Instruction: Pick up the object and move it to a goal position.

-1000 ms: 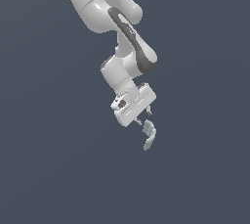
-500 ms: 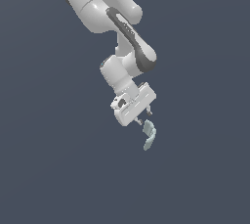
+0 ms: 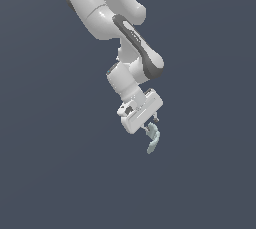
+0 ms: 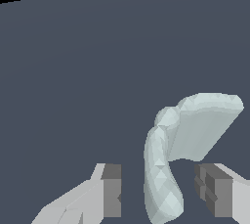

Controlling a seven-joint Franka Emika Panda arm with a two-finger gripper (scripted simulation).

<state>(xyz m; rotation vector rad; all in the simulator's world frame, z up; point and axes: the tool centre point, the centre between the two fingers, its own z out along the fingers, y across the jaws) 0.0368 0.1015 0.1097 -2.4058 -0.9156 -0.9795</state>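
Filling the exterior view is a plain dark blue-grey backdrop, with its edge visible at the wrist view's top left, black beyond. The white arm (image 3: 120, 33) reaches down from the exterior view's upper left to centre. Below it, the gripper (image 3: 151, 125) stands partly open, fingers (image 4: 111, 191) either side of the object (image 4: 163, 179) with gaps showing: pale grey-green, matte, curved and bent.

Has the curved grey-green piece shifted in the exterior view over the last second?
No. The curved grey-green piece hangs under the end effector at the same spot in the frame as before; the plain background offers no other fixed reference.
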